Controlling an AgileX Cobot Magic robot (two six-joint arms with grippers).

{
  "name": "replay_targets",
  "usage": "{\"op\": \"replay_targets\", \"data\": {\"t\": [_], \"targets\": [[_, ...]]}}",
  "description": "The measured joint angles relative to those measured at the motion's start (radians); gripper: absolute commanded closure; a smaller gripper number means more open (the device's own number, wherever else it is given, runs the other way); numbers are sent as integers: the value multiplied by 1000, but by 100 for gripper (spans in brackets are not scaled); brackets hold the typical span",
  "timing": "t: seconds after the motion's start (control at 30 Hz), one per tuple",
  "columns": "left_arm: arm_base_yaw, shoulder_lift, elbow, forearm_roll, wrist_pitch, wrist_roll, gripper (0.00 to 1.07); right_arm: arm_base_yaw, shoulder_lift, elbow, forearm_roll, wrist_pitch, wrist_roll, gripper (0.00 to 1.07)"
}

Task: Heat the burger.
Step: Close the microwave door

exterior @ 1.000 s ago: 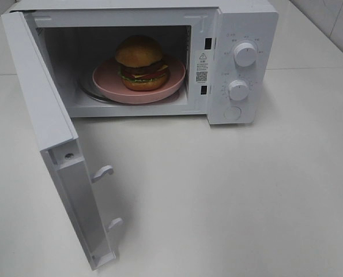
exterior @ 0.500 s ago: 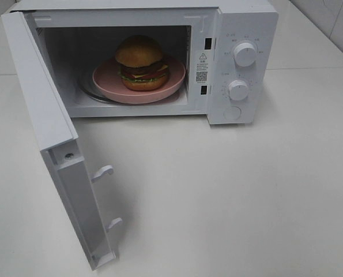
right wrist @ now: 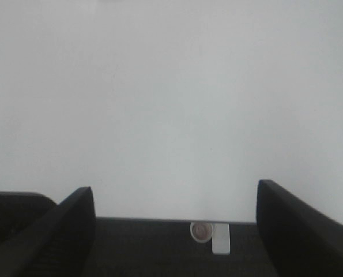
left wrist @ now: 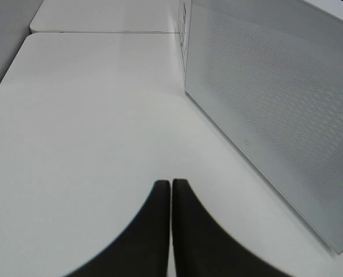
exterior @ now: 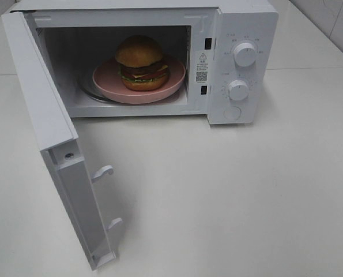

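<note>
The burger [exterior: 139, 62], with its golden bun and layered filling, sits on a pink plate [exterior: 109, 81] inside the open white microwave [exterior: 240, 34]. The microwave door [exterior: 50, 133] swings out toward the front left. Neither arm shows in the exterior high view. In the left wrist view my left gripper [left wrist: 170, 184] is shut with nothing between its fingers, hovering over the white table beside the outer face of the door [left wrist: 275, 109]. My right gripper [right wrist: 174, 199] stands wide open over bare table, holding nothing.
Two round knobs [exterior: 245, 55] and a round button [exterior: 233, 113] sit on the microwave's right panel. The white table [exterior: 246, 196] spreads in front and to the right. A seam to a second table [left wrist: 102, 32] runs behind.
</note>
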Motion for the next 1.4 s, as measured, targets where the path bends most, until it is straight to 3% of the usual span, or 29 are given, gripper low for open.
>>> {"op": "replay_targets", "data": {"t": [0.17,0.4,0.8,1.17,1.37,1.4], "targets": [[0,0,0,0,0,0,106,0,-128,5,0,-1,0,37],[0,0,0,-1,0,1,106,9,-128,7,1,-32,-7,37],[0,188,-6,-31,-1,114,106,11,-128,16,1,-107,-39,37],[0,405,-22,-134,-353,197,106,11,-129,61,1,-196,-63,37],[0,625,-22,-164,-530,270,106,11,-129,62,1,-206,-69,37],[0,710,-22,-193,-589,303,106,11,-129,62,1,-206,-69,37]]}}
